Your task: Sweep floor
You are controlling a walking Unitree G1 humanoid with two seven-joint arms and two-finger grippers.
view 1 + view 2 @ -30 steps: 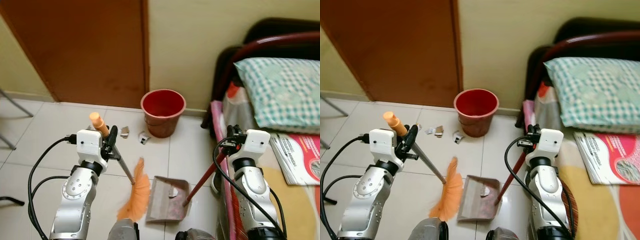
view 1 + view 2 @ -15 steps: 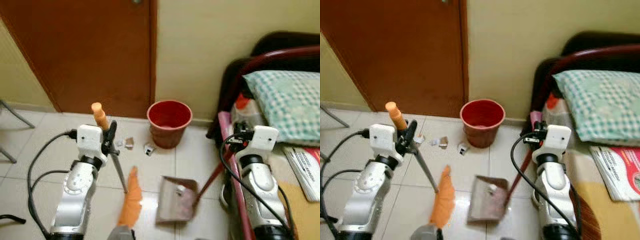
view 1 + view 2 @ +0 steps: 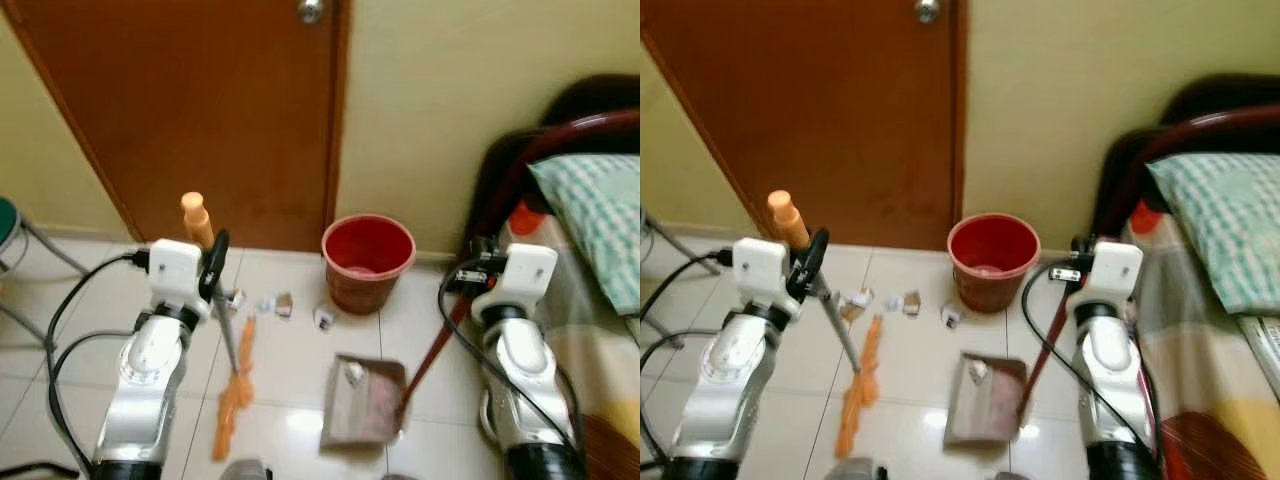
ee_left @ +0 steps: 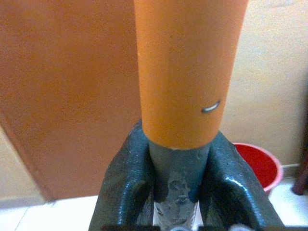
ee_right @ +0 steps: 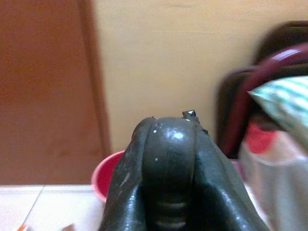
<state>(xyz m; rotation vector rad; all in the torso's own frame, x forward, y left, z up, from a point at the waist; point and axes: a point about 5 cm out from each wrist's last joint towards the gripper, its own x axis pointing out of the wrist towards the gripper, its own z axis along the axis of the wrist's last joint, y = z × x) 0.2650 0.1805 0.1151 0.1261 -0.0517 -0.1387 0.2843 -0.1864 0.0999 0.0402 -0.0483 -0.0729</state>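
My left gripper clamps the broom, its orange bristles resting on the floor beside me. My right gripper is clenched on the dustpan's red handle; the one dustpan sits on bare tile between my arms, holding one scrap. About four paper scraps lie before the one red bucket, which stands against the wall beside the door. The bed hems my right side.

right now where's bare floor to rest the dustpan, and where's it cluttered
Bare tile lies between the broom and the dustpan, and right of the red bucket toward the bed. Crowded: paper scraps scattered left of the bucket, near the door. The left gripper grips the broom; the right gripper grips the dustpan's handle.
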